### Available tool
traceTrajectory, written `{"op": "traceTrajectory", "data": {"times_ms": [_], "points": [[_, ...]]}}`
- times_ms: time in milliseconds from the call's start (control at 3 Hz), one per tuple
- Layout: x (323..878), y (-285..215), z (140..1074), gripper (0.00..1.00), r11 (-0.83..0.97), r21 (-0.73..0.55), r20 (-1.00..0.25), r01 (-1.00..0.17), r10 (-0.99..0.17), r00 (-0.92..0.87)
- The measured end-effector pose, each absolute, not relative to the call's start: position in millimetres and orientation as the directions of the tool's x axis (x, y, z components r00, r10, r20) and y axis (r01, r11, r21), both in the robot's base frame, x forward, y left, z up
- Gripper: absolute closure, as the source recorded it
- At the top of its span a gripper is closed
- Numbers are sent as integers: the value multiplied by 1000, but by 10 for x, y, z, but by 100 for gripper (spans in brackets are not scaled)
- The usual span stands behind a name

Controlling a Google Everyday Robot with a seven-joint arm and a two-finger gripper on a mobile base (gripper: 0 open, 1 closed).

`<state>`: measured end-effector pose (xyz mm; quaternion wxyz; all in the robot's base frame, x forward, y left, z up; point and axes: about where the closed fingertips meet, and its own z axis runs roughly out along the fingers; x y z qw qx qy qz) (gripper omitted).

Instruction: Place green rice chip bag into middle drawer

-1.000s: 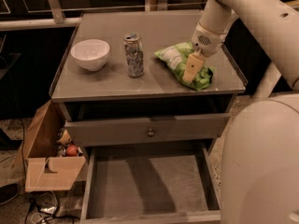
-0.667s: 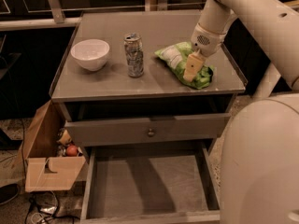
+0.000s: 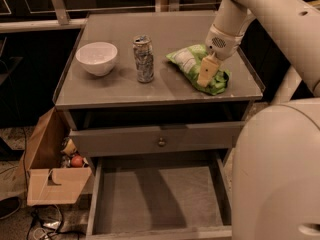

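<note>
The green rice chip bag (image 3: 192, 64) lies on the cabinet top at the right, its white label patch facing left. My gripper (image 3: 205, 77) hangs from the arm at the upper right and is down on the bag's right half. The middle drawer (image 3: 157, 199) is pulled wide open at the bottom of the view, its flat grey floor bare.
A silver patterned can (image 3: 144, 59) and a white bowl (image 3: 97, 58) stand on the cabinet top (image 3: 165, 91) left of the bag. The drawer with a brass knob (image 3: 161, 142) is slightly open above the middle drawer. A cardboard box (image 3: 52, 171) with clutter sits at the left on the floor.
</note>
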<state>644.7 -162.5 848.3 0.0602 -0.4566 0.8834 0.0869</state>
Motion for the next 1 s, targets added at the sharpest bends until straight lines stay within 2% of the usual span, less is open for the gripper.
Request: {"op": "traceTrajectory", "data": {"times_ms": [1000], "points": [[6066, -2053, 9421, 100, 516, -24, -368, -856, -801, -473]]}}
